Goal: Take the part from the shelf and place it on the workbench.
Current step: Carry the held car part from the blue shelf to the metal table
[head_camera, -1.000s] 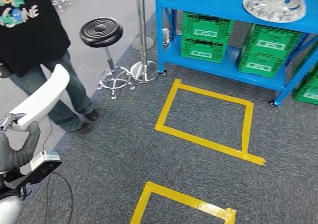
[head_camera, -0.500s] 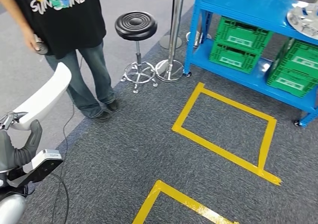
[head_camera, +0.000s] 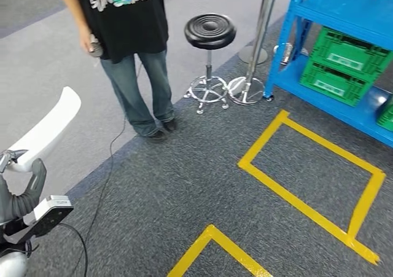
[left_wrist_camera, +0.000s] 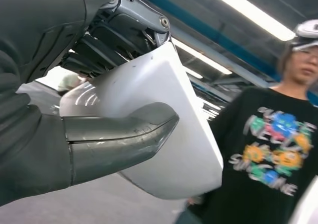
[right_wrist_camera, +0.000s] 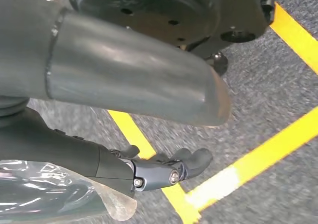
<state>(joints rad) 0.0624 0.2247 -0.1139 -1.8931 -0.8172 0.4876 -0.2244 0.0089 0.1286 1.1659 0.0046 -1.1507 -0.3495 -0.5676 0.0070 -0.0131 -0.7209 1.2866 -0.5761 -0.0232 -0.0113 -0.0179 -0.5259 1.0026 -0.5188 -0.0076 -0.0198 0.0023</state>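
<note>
Part [head_camera: 48, 126]: white, curved; off the blue shelf [head_camera: 345, 7], gripped in left robot hand [left_wrist_camera: 94, 110]. Right robot hand [right_wrist_camera: 123, 129]: holds nothing, fingers apart. Outstanding, by judgement: carry and placement on desk.

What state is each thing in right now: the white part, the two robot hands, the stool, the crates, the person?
White part: held up off the floor, in the left robot hand.
Left robot hand: gripping the white part, thumb across its face.
Right robot hand: holding nothing, hanging over the taped carpet.
Stool: upright, unoccupied.
Green crates: resting on the blue shelf, lower level.
Person: standing, something small in one hand.
</note>
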